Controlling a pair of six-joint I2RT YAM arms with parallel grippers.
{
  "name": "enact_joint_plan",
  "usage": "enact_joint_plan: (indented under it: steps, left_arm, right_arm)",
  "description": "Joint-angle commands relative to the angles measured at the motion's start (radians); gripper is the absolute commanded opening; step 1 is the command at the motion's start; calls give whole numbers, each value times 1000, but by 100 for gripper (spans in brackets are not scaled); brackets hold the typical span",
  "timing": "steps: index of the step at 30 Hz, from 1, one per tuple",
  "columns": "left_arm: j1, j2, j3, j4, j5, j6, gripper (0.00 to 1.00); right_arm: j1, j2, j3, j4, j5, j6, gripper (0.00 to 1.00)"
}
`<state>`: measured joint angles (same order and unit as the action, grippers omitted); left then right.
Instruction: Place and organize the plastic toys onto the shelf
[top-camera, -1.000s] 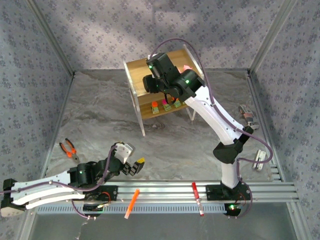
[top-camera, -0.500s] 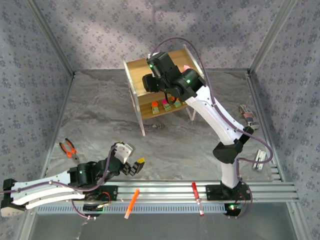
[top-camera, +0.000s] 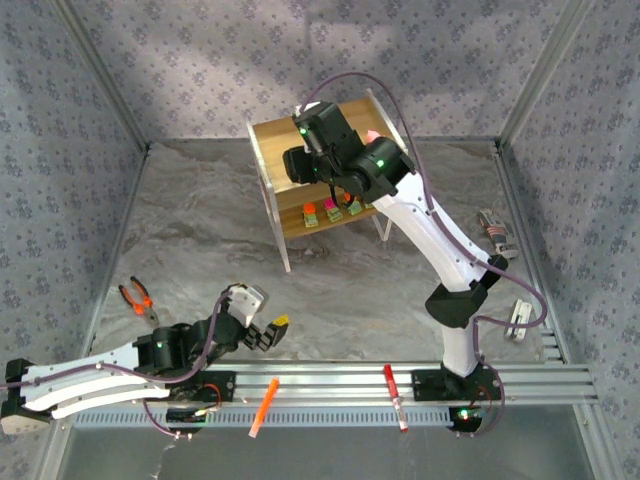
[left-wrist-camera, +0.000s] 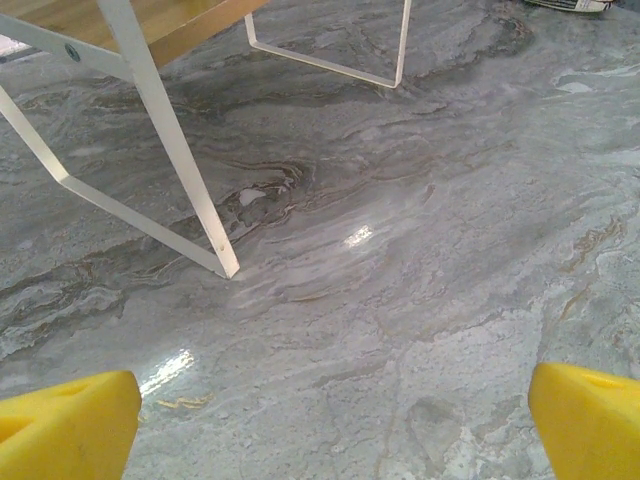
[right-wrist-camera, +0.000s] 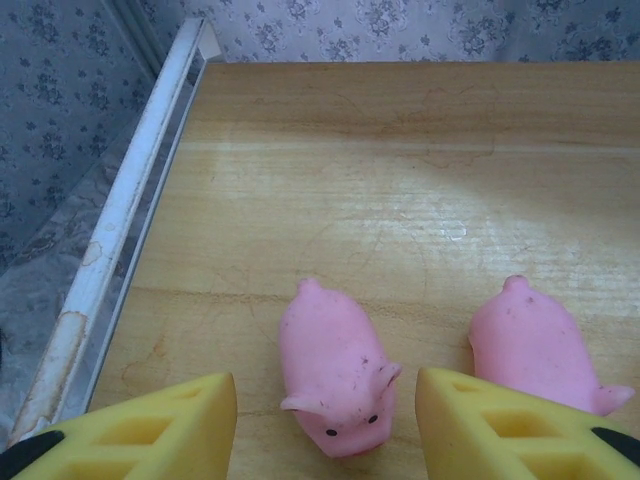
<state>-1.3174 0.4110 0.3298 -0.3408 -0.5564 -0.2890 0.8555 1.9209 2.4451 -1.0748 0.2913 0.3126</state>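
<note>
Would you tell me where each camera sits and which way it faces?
Top external: above, behind the bases, looking down on table, shelf, left arm, right arm.
Left wrist: low over table, facing shelf legs; left claw, fingertips in bottom corners.
Right wrist: over the shelf top, looking down at two pigs; right claw straddles one.
Shared: the shelf.
</note>
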Motion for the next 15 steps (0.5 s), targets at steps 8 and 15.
enact_joint_plan:
  steps: [8, 15]
  left_arm:
    - [4, -14, 5, -7, -53, -7, 100]
    - [4, -14, 8, -11, -63, -15, 100]
  right_arm:
    - [17, -12, 34, -27, 29, -29, 53]
    - [42, -40, 21, -34, 44, -53, 56]
